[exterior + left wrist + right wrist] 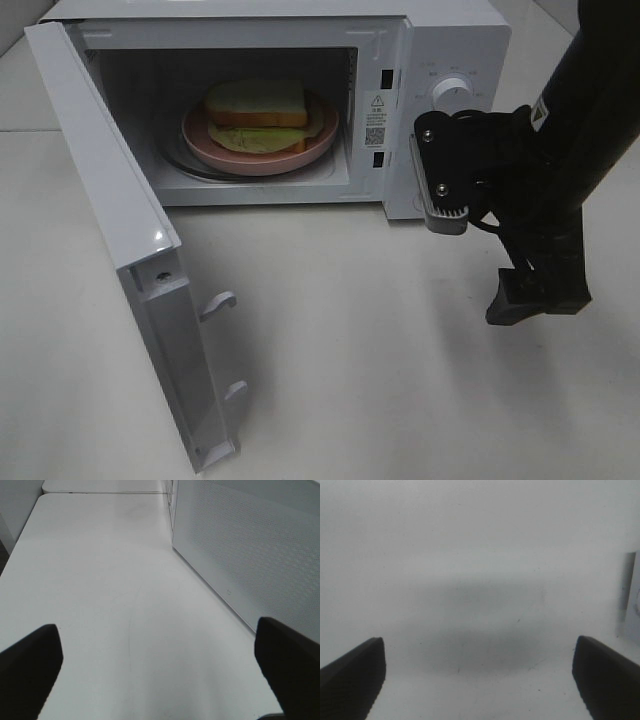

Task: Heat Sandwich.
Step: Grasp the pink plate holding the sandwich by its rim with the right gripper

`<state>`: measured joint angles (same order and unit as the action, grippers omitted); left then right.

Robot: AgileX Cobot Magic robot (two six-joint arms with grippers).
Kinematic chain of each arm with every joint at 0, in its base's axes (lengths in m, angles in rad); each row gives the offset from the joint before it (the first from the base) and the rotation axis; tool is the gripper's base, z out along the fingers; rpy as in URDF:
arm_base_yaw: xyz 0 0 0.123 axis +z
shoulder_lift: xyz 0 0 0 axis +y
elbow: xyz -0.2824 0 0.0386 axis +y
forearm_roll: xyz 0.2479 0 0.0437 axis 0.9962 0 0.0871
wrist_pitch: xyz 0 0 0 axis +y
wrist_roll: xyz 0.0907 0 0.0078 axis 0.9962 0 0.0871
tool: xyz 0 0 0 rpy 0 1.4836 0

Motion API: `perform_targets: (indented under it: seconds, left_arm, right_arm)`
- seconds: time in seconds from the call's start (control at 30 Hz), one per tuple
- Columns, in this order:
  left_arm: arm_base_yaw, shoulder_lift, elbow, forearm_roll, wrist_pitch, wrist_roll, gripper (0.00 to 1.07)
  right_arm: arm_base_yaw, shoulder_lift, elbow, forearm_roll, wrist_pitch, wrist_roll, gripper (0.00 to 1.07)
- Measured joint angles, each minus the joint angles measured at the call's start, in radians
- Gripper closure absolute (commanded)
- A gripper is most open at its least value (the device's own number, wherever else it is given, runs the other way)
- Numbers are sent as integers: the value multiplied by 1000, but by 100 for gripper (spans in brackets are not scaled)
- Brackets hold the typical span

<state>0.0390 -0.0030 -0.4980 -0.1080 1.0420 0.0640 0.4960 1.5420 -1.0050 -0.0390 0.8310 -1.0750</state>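
Sandwich location: the sandwich (pixel 256 103) lies on the pink plate (pixel 262 163) inside the open microwave (pixel 450 40), toward the 12 o'clock side of the plate, with yellow-green filling showing at its 6 o'clock edge
Plate: sits on the turntable (pixel 190 165) in the cavity, apart from the walls as far as I can see
Door: the door (pixel 110 210) stands swung wide at 9 o'clock of the cavity, latch hooks exposed
Right pincer: my right pincer (pixel 480 680) is spread wide with nothing between its tips, over bare counter (pixel 380 340); the arm stands at 3 o'clock of the cavity, in front of the control panel
Left pincer: my left pincer (pixel 160 672) is likewise spread and empty, low over the counter beside a perforated white panel that I take for the door's outer face
Handling, judged: light and soft; the bread would dent under a hard squeeze, and the layers may slide apart on the loose filling
Where to take hold, judged: not the bread; the plate rim at 6 o'clock, nearest the opening, is stiff and carries everything, though it looks smooth and may be slippery
Risk, judged: a tilted plate would let the sandwich slide to the low edge
Task standing, judged: load is in; door not yet shut, dial (pixel 452 92) not yet turned
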Motion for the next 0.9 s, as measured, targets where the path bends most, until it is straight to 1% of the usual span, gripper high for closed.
perform_targets:
  seconds: [0.13,0.2,0.27,0.3,0.4,0.43,0.5,0.6,0.7,0.73,0.77,0.9]
  left_arm:
    - [0,0,0,0,0,0,5]
    - [0,0,0,0,0,0,5]
    - [0,0,0,0,0,0,5]
    - [0,0,0,0,0,0,5]
    - [0,0,0,0,0,0,5]
    - [0,0,0,0,0,0,5]
    - [0,0,0,0,0,0,5]
    - [0,0,0,0,0,0,5]
    - [0,0,0,0,0,0,5]
    - [0,0,0,0,0,0,5]
    - [0,0,0,0,0,0,5]
    - [0,0,0,0,0,0,5]
  right_arm:
    - [27,9,-25,-34,-6,0,12]
    - [51,31,-66,-54,-13,0,13]
    - [58,41,-79,-56,-16,0,13]
    - [72,65,-109,-63,-19,0,13]
    - [91,103,-155,-74,-22,0,14]
    - [91,103,-155,-74,-22,0,14]
    - [98,140,-203,-77,-40,0,14]
    - [103,167,-231,-80,-52,0,15]
    - [108,212,-282,-87,-80,-1,15]
    - [108,212,-282,-87,-80,-1,15]
    - [108,231,-309,-88,-98,-2,15]
    - [109,262,-340,-88,-113,-3,15]
